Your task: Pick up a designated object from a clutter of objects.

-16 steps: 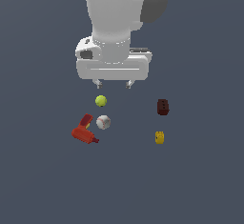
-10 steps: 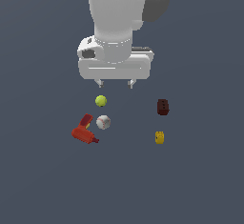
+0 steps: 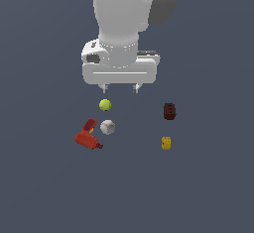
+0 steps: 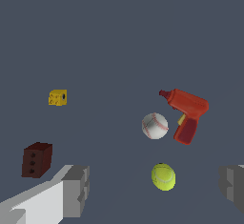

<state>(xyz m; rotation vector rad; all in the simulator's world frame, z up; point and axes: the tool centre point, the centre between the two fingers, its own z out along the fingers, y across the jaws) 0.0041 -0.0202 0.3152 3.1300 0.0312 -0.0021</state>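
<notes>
The designated object, a red L-shaped toy drill (image 3: 88,135) (image 4: 187,111), lies flat on the grey floor at the exterior view's left of the clutter of objects. A white baseball (image 3: 107,127) (image 4: 155,126) sits close beside its handle, a small gap apart. My gripper (image 3: 119,88) (image 4: 155,189) hangs above the floor, open and empty. Its grey fingertips (image 4: 77,187) straddle the yellow-green tennis ball (image 3: 104,105) (image 4: 163,177) from higher up. The drill lies off to one side of the gripper, beyond the baseball.
A dark brown block (image 3: 169,111) (image 4: 36,159) stands at the exterior view's right. A small yellow piece (image 3: 166,143) (image 4: 57,97) lies a little nearer than it. The big white arm body (image 3: 131,24) fills the upper middle of the exterior view.
The gripper has shifted slightly toward the exterior view's right and a little lower. No object has moved.
</notes>
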